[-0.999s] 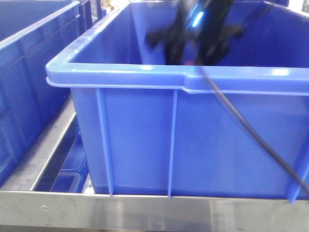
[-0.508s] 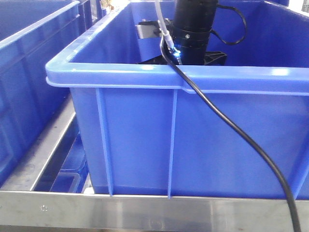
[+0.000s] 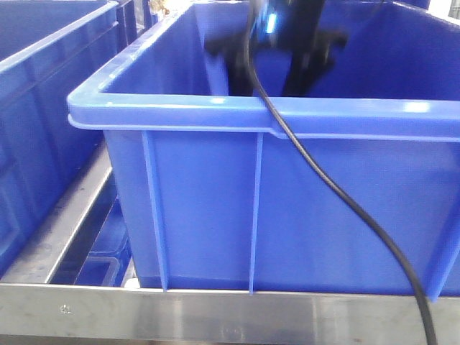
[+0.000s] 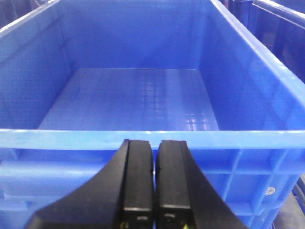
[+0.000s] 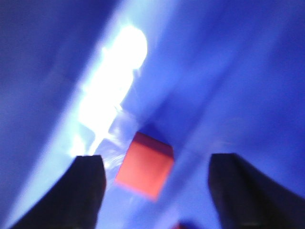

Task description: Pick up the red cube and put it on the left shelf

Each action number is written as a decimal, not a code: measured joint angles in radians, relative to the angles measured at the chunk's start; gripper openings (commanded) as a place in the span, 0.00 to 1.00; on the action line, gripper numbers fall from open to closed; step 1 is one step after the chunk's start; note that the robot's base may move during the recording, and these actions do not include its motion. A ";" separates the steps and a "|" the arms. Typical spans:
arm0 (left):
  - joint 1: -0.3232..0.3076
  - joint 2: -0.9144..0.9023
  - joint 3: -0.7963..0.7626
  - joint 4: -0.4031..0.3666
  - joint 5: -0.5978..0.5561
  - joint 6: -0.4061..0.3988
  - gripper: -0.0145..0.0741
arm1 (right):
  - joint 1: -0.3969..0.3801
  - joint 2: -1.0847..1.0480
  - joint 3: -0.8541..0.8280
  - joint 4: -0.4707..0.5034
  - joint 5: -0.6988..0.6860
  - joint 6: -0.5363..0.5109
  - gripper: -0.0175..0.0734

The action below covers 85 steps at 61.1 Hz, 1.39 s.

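Note:
The red cube (image 5: 144,165) shows only in the right wrist view, blurred, against the blue inside of a crate. My right gripper (image 5: 159,162) is open, with one finger on each side of the cube and a gap to each. In the front view the right arm (image 3: 287,32) reaches down into the big blue crate (image 3: 287,208) on the left shelf's steel front rail (image 3: 215,313), and the crate's rim hides the fingertips and the cube. My left gripper (image 4: 154,148) is shut and empty in front of a blue crate's near rim (image 4: 71,138).
A black cable (image 3: 345,205) hangs from the right arm over the crate's front wall. A second blue crate (image 3: 36,108) stands to the left, with steel rails (image 3: 65,223) between them. The crate in the left wrist view holds nothing.
The right arm inside the crate has moved and is blurred again, and its cross-shaped gripper body now shows higher above the rim. The cable has swung with it. The crates have not moved.

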State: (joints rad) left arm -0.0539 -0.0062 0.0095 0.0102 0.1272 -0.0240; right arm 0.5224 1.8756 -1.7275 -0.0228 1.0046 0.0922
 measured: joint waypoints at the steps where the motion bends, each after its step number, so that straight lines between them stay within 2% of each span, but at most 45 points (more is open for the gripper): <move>1: 0.000 0.000 0.000 0.000 0.000 0.000 0.28 | 0.000 -0.014 0.000 0.000 0.000 0.000 0.64; 14: 0.000 0.000 0.000 0.000 0.000 0.000 0.28 | 0.000 -0.176 0.088 0.000 -0.015 0.000 0.36; 24: 0.000 0.000 0.000 0.000 0.000 0.000 0.28 | 0.000 -0.345 0.249 0.000 -0.084 0.000 0.27; 51: 0.000 0.000 0.000 0.000 0.000 0.000 0.28 | 0.000 -0.957 0.871 0.000 -0.431 0.000 0.25; 60: 0.000 0.000 0.000 0.000 0.000 0.000 0.28 | 0.000 -1.134 1.022 0.000 -0.517 0.000 0.25; 72: 0.000 0.000 0.000 0.000 0.000 0.000 0.28 | 0.000 -1.362 1.160 0.000 -0.620 0.000 0.25; 85: 0.000 0.000 0.000 0.000 0.000 0.000 0.28 | 0.000 -1.479 1.203 0.000 -0.632 0.000 0.25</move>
State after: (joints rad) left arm -0.0539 -0.0062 0.0095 0.0102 0.1272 -0.0240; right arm 0.5224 0.3966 -0.5247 -0.0228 0.3728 0.0922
